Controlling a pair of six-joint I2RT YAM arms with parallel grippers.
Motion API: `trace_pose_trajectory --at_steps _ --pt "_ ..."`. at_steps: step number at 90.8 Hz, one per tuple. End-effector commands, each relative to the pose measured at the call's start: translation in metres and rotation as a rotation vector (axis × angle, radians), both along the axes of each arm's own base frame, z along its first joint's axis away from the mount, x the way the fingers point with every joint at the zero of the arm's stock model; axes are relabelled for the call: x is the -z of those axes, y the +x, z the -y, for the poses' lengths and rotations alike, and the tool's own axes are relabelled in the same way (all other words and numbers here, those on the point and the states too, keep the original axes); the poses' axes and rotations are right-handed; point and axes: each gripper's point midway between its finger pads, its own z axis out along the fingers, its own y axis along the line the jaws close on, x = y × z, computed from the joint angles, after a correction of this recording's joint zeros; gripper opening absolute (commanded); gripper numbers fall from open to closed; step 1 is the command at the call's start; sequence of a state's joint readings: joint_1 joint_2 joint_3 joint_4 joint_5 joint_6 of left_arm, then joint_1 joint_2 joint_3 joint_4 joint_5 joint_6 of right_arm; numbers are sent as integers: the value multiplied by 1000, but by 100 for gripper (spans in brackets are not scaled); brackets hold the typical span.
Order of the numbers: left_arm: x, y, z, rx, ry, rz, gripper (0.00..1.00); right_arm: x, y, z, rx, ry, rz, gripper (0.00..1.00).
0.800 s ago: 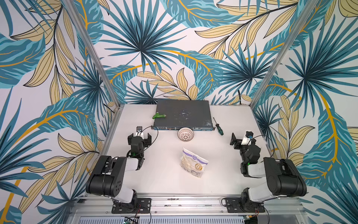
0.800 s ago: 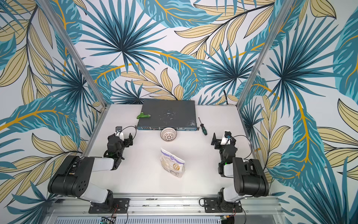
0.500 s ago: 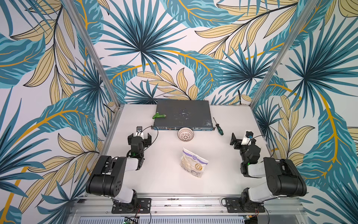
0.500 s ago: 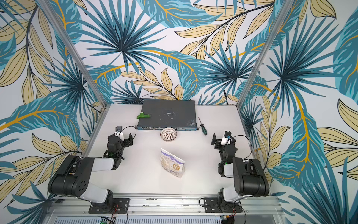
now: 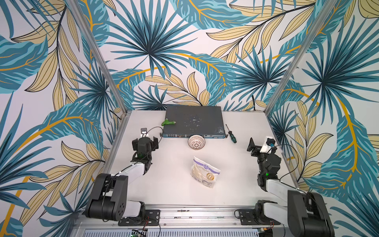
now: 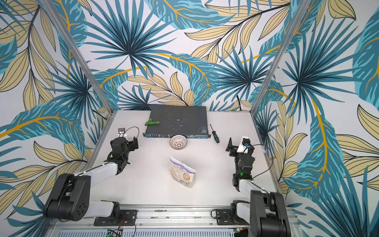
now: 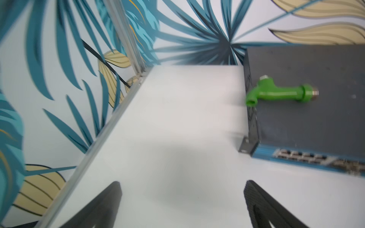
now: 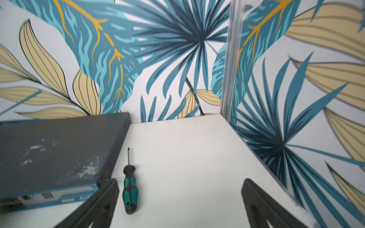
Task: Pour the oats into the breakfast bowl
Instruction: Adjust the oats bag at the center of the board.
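The oats, a clear pouch of pale flakes with a purple-and-white label and gold seal, stand upright in the middle of the white table in both top views. The breakfast bowl, small and white with a dark lattice, stands behind the pouch against the front of a dark box. My left gripper is rising, open, at the left side, well apart from both. At the right side my right gripper is open too, with nothing between its fingers. Neither wrist view shows the pouch or the bowl.
A flat dark network switch lies at the back, with a green tap fitting on its left edge. A green-handled screwdriver lies right of the switch, close to my right gripper. Patterned walls enclose three sides.
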State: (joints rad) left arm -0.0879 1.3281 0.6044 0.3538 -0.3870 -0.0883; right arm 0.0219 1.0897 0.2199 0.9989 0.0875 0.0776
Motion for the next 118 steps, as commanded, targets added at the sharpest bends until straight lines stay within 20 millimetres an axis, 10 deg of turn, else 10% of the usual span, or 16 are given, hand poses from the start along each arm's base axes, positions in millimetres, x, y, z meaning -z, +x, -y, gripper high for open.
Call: trace_pose_trajectory --at_steps 1,15,37,59,77,105,118 --pt "-27 -36 -17 -152 -135 -24 100 14 -24 19 110 156 -109 100" --pt "-44 -93 -18 -314 -459 -47 100 -8 -58 16 95 279 -140 100" --pt "-61 -114 54 95 -624 -156 100 -6 -63 -11 16 576 -387 100" --pt "-54 -138 78 269 -576 -304 100 -79 -77 -65 -411 686 -113 100" --pt "-36 -145 78 241 -597 -358 100 -77 -70 -111 -512 409 -438 100" --pt "-20 -152 88 257 -672 -397 100 -62 -123 -277 -844 -162 -658 100" --pt "-11 -156 88 247 -680 -423 100 -31 -140 -309 -871 -432 -706 100"
